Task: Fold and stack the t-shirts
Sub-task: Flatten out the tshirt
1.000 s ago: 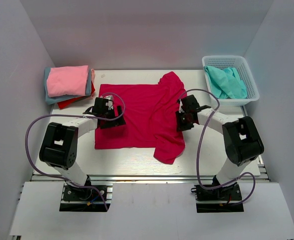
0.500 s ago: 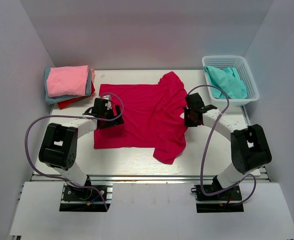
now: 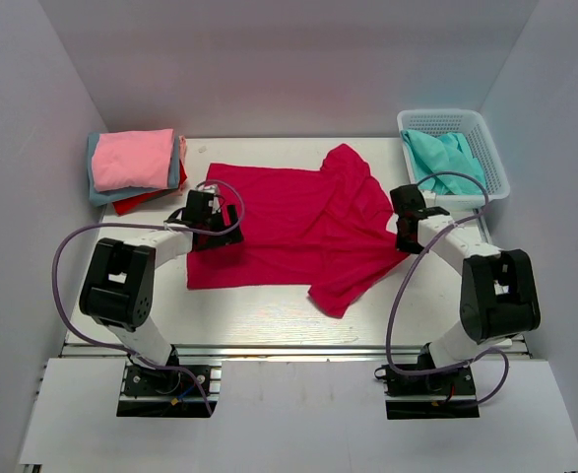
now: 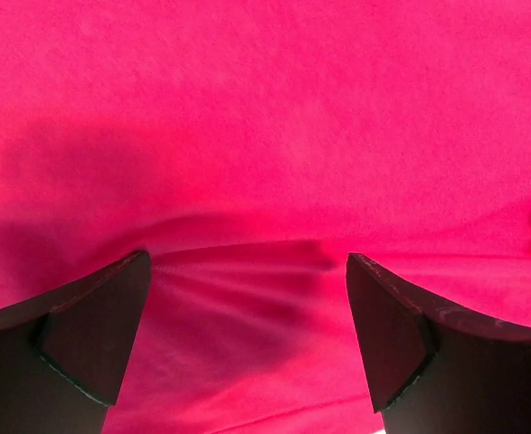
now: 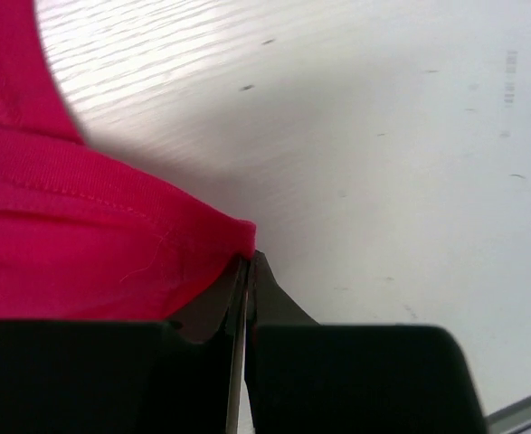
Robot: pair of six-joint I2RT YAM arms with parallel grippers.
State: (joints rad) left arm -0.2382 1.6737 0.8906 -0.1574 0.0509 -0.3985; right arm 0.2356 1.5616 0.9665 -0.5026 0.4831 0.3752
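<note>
A crimson-magenta t-shirt (image 3: 289,227) lies spread across the middle of the table, its right part bunched and folded over. My right gripper (image 3: 404,243) is shut on its right edge; in the right wrist view the hem (image 5: 156,235) is pinched at the closed tips of the gripper (image 5: 247,260). My left gripper (image 3: 217,227) stands open over the shirt's left part, and the left wrist view shows wrinkled crimson cloth (image 4: 265,108) between the wide-apart fingers of that gripper (image 4: 247,264). At the back left, folded t-shirts are stacked: light pink (image 3: 131,158) on grey-blue (image 3: 95,183) and red (image 3: 136,203).
A white mesh basket (image 3: 448,117) at the back right holds a crumpled teal t-shirt (image 3: 444,163). Bare white table (image 5: 410,136) shows to the right of the pinched hem. Grey walls close in the left, back and right sides.
My right gripper closed on the shirt's right edge and drew it to the right, spreading the cloth wider. The left gripper stayed open in place.
</note>
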